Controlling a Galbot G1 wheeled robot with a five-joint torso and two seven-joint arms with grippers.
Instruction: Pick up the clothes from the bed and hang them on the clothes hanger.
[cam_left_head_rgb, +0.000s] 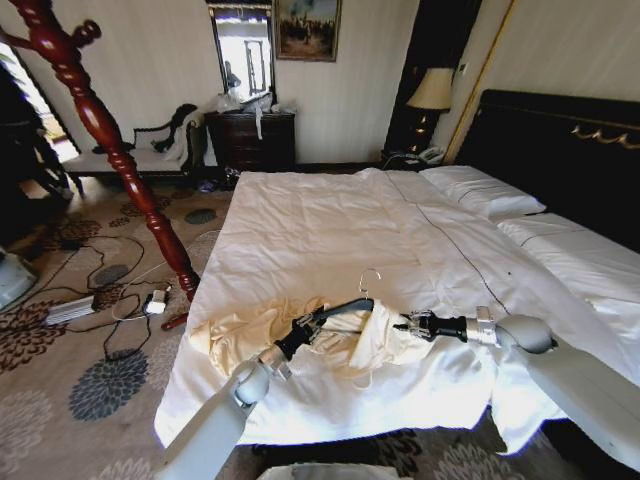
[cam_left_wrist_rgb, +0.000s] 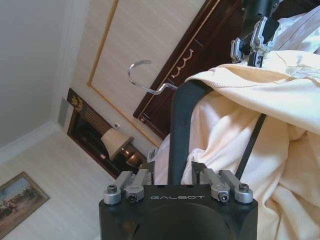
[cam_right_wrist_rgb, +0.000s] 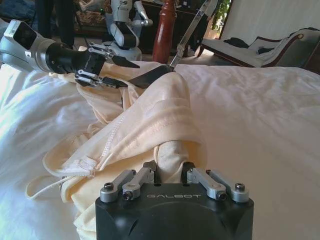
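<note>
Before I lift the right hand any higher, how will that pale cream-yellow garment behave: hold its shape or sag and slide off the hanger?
Likely floppy: the pale cream-yellow garment folds and bunches where the right hand pinches it. Probably light, since the thin cloth drapes loosely over the black shoulder-shaped hanger that the left hand grips. Its slight sheen suggests it may slip along the hanger.

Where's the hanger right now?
In the head view the hanger is at the bed's near edge, held by the left gripper, one shoulder under the clothes.

Floral carpet (cam_left_head_rgb: 60, 360), dark dresser (cam_left_head_rgb: 250, 140), lamp (cam_left_head_rgb: 432, 90), red wooden post (cam_left_head_rgb: 110, 150).
</note>
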